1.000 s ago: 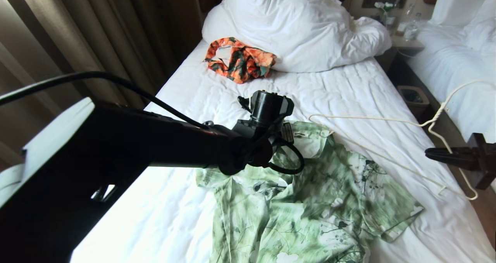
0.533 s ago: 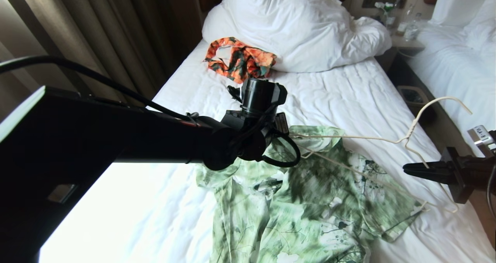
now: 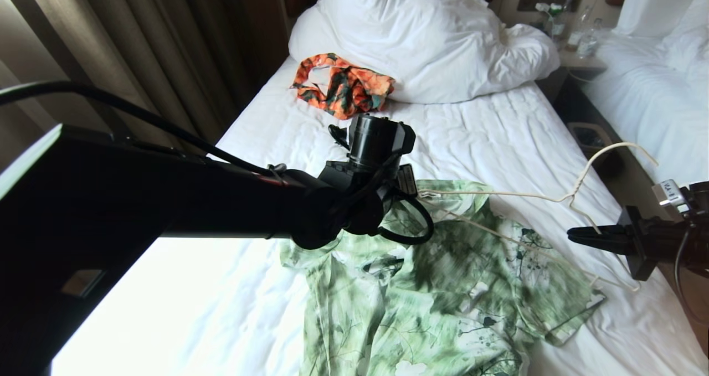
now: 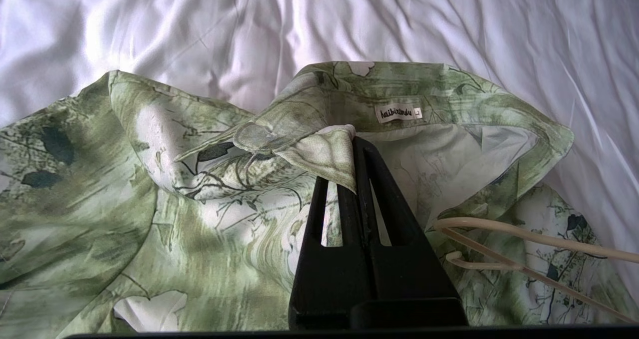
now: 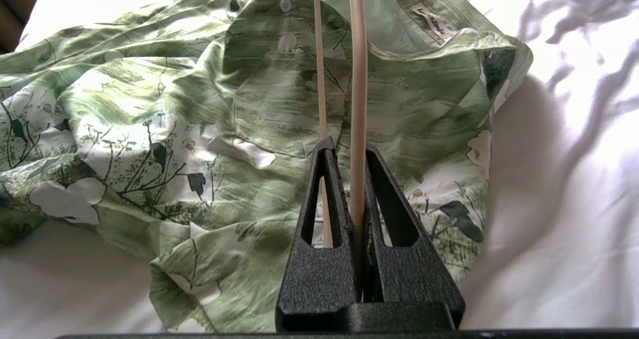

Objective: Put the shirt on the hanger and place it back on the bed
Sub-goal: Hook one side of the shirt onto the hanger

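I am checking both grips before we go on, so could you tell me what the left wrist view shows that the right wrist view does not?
Only the left wrist view shows the left gripper shut on a pinched fold of the shirt at the collar, with one end of the hanger lying on the cloth beside it.

Only the right wrist view shows the right gripper shut on a hanger rod that reaches towards the collar, and a shirt button.

Both show the green leaf-print shirt, its neck label, the cream hanger and the white bed sheet.
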